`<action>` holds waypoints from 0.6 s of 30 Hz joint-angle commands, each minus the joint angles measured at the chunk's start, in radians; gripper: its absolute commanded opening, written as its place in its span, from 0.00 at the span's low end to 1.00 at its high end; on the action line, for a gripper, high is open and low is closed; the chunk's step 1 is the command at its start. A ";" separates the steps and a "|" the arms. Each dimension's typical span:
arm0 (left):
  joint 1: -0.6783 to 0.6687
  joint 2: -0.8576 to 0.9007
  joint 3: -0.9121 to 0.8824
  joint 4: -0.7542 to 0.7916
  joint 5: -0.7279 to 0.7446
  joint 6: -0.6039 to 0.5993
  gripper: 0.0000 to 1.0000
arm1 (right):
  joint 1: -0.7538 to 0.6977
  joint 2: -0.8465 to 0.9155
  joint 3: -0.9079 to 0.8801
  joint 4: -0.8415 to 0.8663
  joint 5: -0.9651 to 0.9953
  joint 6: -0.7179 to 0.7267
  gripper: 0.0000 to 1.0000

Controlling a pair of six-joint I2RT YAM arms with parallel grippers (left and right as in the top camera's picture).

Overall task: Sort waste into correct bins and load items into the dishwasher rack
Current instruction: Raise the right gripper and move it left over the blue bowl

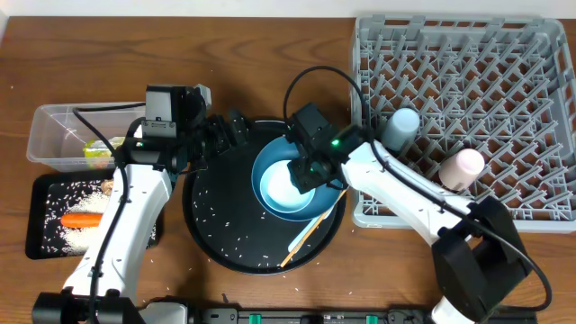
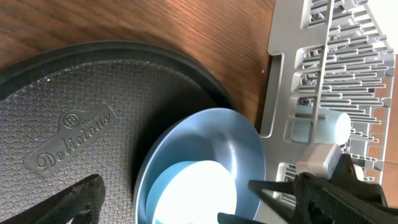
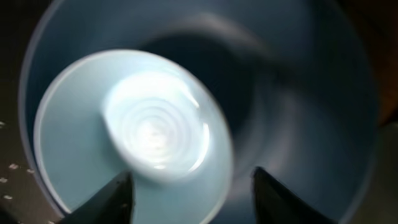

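Observation:
A pale-blue bowl (image 1: 281,191) sits in the dark-blue plate (image 1: 264,164) on the round black tray (image 1: 211,225). My right gripper (image 1: 306,171) hangs over the bowl, open. In the right wrist view one finger (image 3: 115,199) is over the bowl's (image 3: 74,124) inside and the other over the plate (image 3: 311,93), with the bowl's rim between them. My left gripper (image 1: 229,133) is open over the tray's back left edge, holding nothing. Chopsticks (image 1: 310,229) lie on the tray's front right. The grey dishwasher rack (image 1: 504,54) holds a light-blue cup (image 1: 402,126) and a pink cup (image 1: 462,167).
At the left, the clear tub (image 1: 54,126) holds the yellow-green wrapper (image 1: 99,148). In front of it, the black rectangular tray (image 1: 40,238) holds the carrot (image 1: 81,219) and rice. Loose rice grains (image 1: 229,225) dot the round tray. The rack's near wall (image 2: 277,93) stands right beside the plate.

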 commanded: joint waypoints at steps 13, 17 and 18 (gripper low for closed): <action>0.006 0.000 0.000 0.001 -0.012 0.013 0.98 | 0.008 0.007 -0.114 0.163 -0.035 0.059 0.99; 0.006 0.000 0.000 0.001 -0.012 0.013 0.98 | 0.008 0.007 -0.116 0.169 -0.042 0.059 0.99; 0.006 0.000 0.000 0.001 -0.012 0.013 0.98 | 0.008 0.007 -0.117 0.169 -0.042 0.059 0.94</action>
